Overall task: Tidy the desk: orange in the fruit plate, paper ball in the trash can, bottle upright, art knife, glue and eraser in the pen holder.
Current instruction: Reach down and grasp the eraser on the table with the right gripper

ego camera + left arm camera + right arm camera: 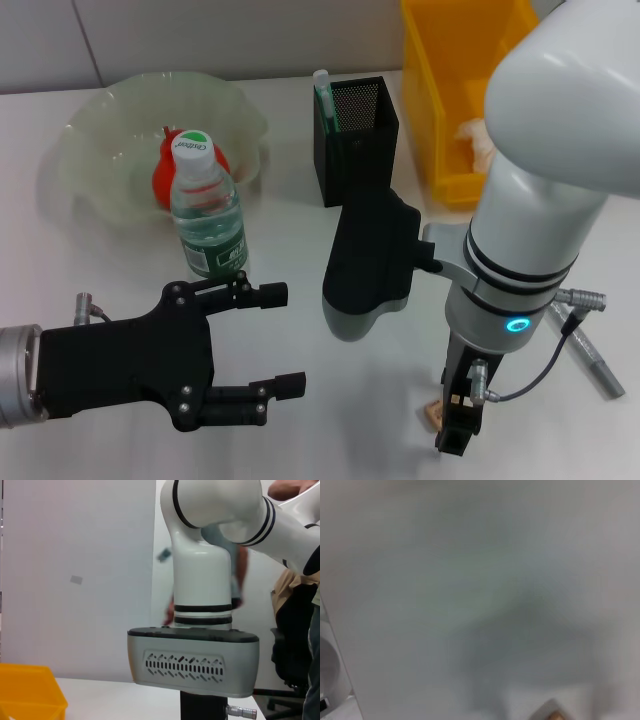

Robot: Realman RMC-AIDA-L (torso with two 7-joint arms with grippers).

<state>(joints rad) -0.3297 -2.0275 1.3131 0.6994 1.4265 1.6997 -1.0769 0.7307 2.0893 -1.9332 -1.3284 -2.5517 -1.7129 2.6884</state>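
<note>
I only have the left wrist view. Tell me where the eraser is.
Observer: The eraser lies on the table, right beside the tip of the right hand.
Operator: Report the bottle.
Observer: The bottle stands upright in front of the fruit plate, just beyond the open left hand.
Operator: Now the orange.
Observer: The orange sits in the fruit plate, behind the bottle.

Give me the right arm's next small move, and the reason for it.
Probably lower the right end effector onto the eraser and grip it. It hangs right beside that tan block on the table, and the pen holder awaits it.
</note>
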